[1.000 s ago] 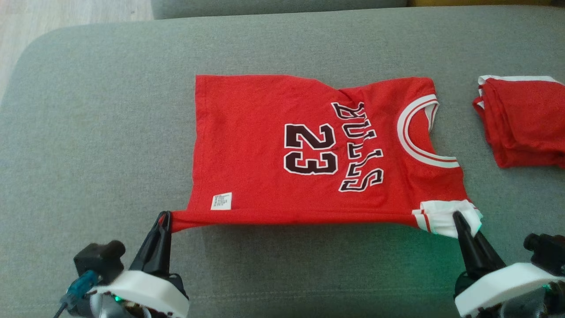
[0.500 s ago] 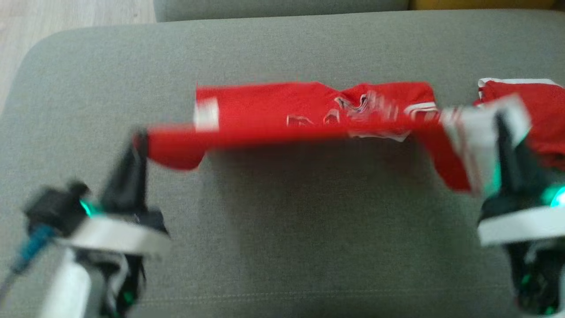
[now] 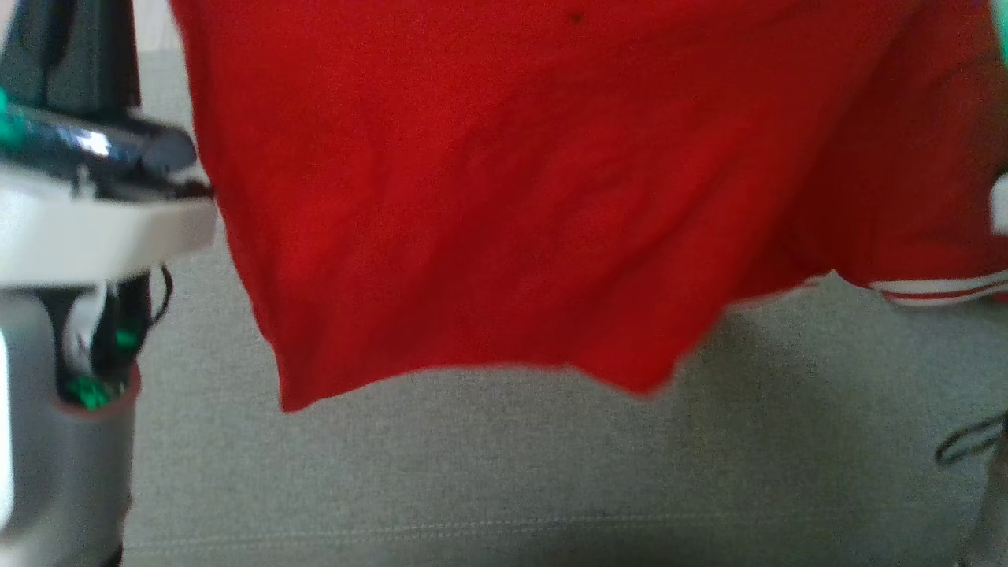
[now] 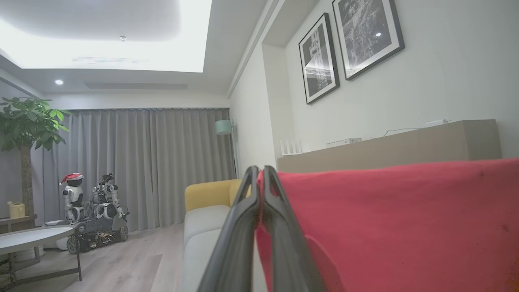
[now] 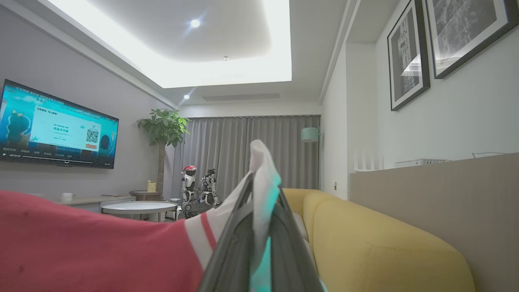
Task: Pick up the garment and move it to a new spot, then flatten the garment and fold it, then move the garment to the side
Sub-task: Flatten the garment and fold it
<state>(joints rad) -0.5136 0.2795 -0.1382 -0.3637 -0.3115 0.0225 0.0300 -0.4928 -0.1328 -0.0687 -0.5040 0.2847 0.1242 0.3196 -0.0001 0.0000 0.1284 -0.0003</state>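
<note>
The red garment (image 3: 504, 197) hangs in the air close to the head camera, its plain side facing me and its lower hem dangling above the grey sofa cushion (image 3: 504, 480). In the left wrist view my left gripper (image 4: 259, 170) is shut on one red corner of the garment (image 4: 385, 223). In the right wrist view my right gripper (image 5: 261, 182) is shut on the white-trimmed sleeve end of the garment (image 5: 81, 243). The left wrist housing (image 3: 87, 213) shows at the head view's left edge. The garment is stretched between both grippers.
A yellow sofa (image 5: 385, 243) lies beyond the right gripper. Further off stand a low round table (image 4: 32, 237), another small robot (image 4: 93, 211), a potted plant (image 5: 162, 125) and a wall screen (image 5: 56, 125). A beige ledge (image 4: 385, 144) runs along the wall.
A second ago the garment lay flat on the cushion, pinched at its near edge. Both grippers have raised it, and it now hangs free in front of the head camera.
</note>
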